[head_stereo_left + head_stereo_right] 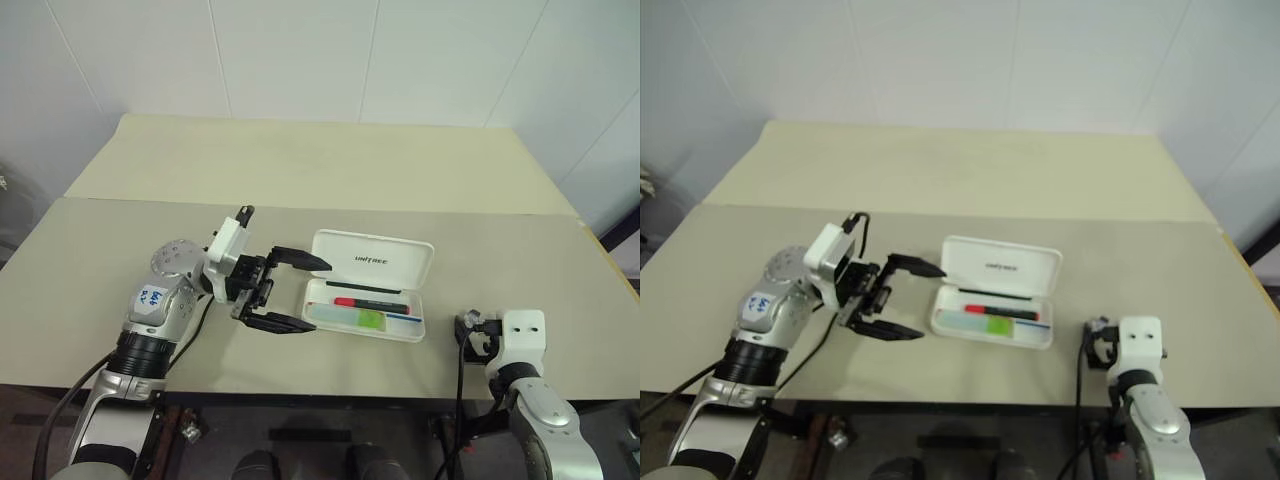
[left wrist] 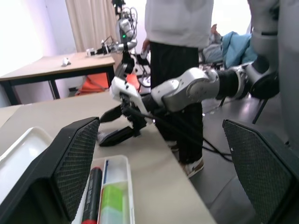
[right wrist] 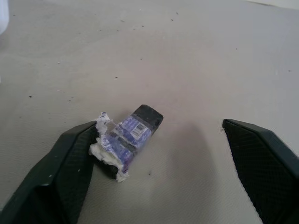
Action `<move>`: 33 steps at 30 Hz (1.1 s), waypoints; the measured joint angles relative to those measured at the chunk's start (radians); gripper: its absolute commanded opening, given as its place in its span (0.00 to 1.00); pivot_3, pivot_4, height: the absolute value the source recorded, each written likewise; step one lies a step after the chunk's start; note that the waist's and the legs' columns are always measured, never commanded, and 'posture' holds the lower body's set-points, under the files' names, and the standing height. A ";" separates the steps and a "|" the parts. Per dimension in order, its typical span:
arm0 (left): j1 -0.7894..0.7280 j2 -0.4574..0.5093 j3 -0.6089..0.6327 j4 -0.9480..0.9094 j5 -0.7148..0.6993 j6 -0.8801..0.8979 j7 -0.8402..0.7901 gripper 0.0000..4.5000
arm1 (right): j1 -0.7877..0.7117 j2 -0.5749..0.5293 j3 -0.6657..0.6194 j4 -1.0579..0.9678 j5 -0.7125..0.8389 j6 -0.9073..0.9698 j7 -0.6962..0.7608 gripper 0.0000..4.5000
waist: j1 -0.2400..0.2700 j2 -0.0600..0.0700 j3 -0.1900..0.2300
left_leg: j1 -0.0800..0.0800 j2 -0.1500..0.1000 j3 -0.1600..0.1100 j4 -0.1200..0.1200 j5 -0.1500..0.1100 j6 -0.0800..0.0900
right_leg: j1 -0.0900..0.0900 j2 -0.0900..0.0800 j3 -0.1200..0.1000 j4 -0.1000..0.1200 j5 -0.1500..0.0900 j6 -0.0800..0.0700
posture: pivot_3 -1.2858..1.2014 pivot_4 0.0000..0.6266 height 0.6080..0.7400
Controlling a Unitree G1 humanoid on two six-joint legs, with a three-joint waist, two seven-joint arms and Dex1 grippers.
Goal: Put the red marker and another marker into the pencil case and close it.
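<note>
table point(image 1: 300, 180): beige top, carries everything here
person point(image 2: 175, 28): stands past the table's edge, white top, dark trousers, seen from the left wrist
pencil case point(image 1: 372, 258): open, white, lid raised at the far side, tray near the front edge, mid-table
left gripper point(image 1: 296, 292): level, fingers wide apart, holding nothing, tips just beside the case's left end
right gripper point(image 3: 159, 158): low over the table near the front right edge, well right of the case, fingers apart, clamped on nothing
red marker point(image 1: 372, 302): lying in the tray, along its length
green highlighter point(image 1: 358, 318): in the tray, just in front of the red marker
black eraser point(image 3: 127, 137): torn purple-white wrapper, on the table touching the right gripper's finger
</note>
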 measured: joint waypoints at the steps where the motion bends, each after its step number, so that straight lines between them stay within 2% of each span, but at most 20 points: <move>1: 0.001 0.007 0.000 0.000 -0.001 0.001 0.000 1.00 | 0.002 0.004 0.003 -0.001 0.001 0.001 0.000 0.72 | 0.001 0.000 0.000 | 0.000 0.000 0.000 -0.001 0.000 0.000 | 0.001 0.000 -0.001 -0.002 0.000 -0.001 | 0.52 0.24 1.00; 10: 0.009 0.019 0.000 -0.005 -0.001 0.000 0.000 1.00 | 0.018 0.011 0.021 -0.011 0.004 0.001 0.000 0.09 | 0.002 -0.004 -0.003 | 0.000 -0.002 0.000 -0.007 0.000 0.001 | 0.002 -0.003 -0.003 -0.007 0.001 0.000 | 0.52 0.24 1.00; 15: 0.015 0.026 0.002 -0.032 -0.012 0.002 0.000 1.00 | -0.008 0.000 0.021 0.009 0.003 -0.002 0.002 0.09 | -0.001 -0.004 -0.003 | 0.001 -0.001 0.000 -0.007 0.000 0.001 | 0.002 -0.004 -0.003 -0.008 0.001 -0.001 | 0.52 0.24 1.00; 21: 0.046 0.033 0.020 -0.034 -0.031 0.012 0.000 1.00 | -0.032 -0.096 -0.023 0.024 0.059 -0.016 0.104 0.09 | -0.003 -0.002 -0.002 | 0.001 -0.001 0.001 -0.007 0.000 0.001 | 0.001 -0.003 -0.002 -0.008 0.002 0.001 | 0.52 0.24 1.00; 28: 0.052 0.033 0.020 0.019 -0.010 -0.049 0.000 1.00 | -0.151 -0.345 -0.010 -0.020 0.195 -0.026 0.424 0.09 | -0.015 0.001 -0.001 | 0.001 0.001 0.001 -0.009 0.000 0.001 | 0.000 0.000 -0.002 -0.007 0.007 0.011 | 0.52 0.24 1.00; 33: 0.055 0.033 0.019 0.053 -0.008 -0.076 0.000 1.00 | -0.217 -0.509 0.055 0.001 0.270 0.004 0.676 0.09 | -0.014 0.001 -0.001 | -0.001 0.001 0.001 -0.009 0.000 0.001 | -0.002 0.001 -0.002 -0.008 0.007 0.012 | 0.52 0.24 1.00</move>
